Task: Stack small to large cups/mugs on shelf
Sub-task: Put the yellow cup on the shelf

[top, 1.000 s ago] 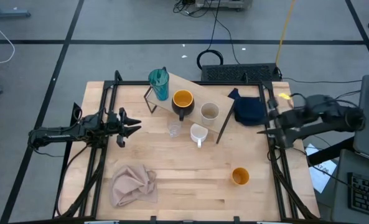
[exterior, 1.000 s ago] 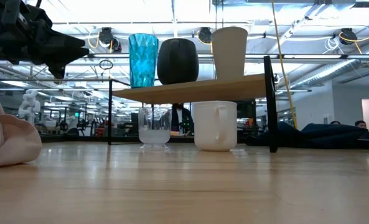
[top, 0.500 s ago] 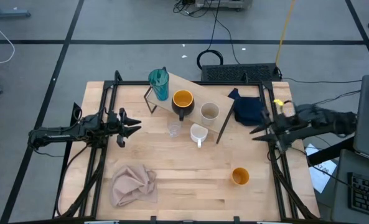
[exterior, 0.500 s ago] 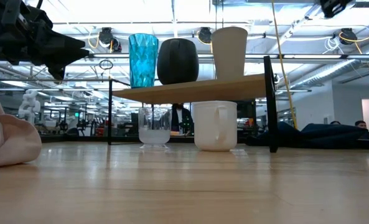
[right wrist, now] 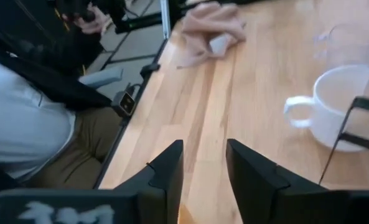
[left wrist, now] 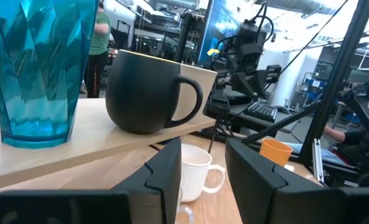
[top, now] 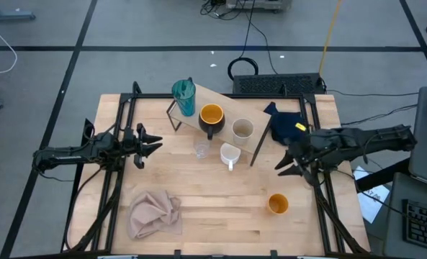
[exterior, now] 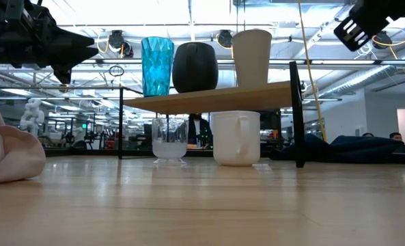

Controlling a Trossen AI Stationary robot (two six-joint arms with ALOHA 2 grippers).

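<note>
The wooden table (top: 220, 208) stood on a grey floor crossed by dark lines, with a bright workshop behind it. Since a second earlier the right arm had reached inward from the table's right edge; the right gripper (top: 285, 160) now hung with fingers spread, beside the navy cloth (top: 289, 128) and above the orange cup (top: 278, 203), which stood alone near the front right. The left gripper (top: 150, 147), also spread, had stayed at the left side. Nothing else had moved. The shelf (exterior: 216, 97) carried the tall faceted teal tumbler (exterior: 157, 65), the round black mug (exterior: 194, 67) and the beige cup (exterior: 251, 57). In front of it stood the white mug (exterior: 235, 137) and the small clear glass (exterior: 169, 139). A pink cloth (top: 155, 212) lay crumpled front left.
</note>
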